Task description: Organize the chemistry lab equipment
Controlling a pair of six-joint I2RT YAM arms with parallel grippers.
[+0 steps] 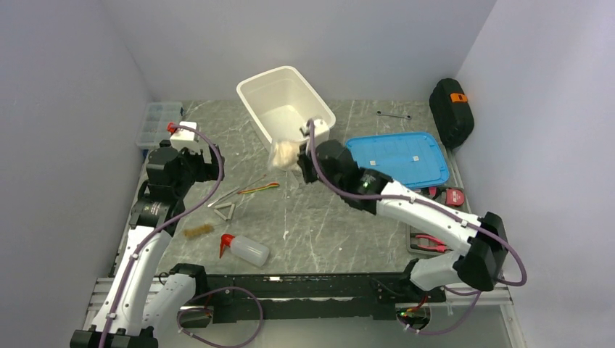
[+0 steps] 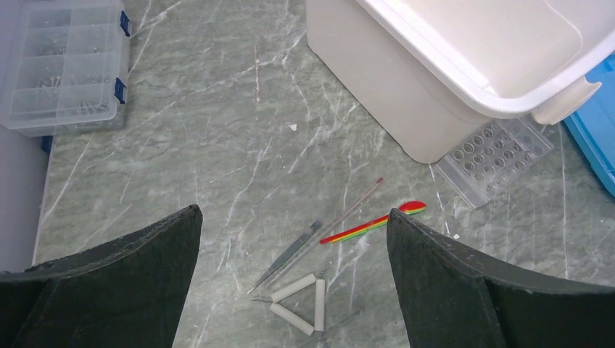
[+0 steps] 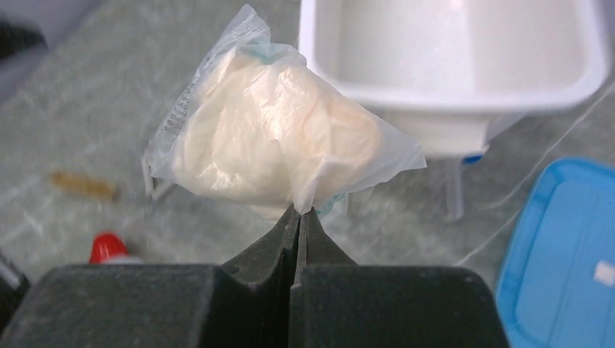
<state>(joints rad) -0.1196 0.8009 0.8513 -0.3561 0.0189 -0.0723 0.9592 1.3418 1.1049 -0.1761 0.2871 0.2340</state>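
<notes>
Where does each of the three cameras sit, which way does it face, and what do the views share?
Top external: above and behind the arms, looking down on the table; both arms and their bases show.
Left wrist: on the left arm, looking down past the open left claw at the metal triangle and tube rack.
Right wrist: on the right arm, facing the white bin; the right claw pinches a white bag.
Shared: all three show the white bin.

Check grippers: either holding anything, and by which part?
Right gripper pinches the clear bag of white padding by its bottom edge, jaws shut. Left gripper is open, holding nothing.
</notes>
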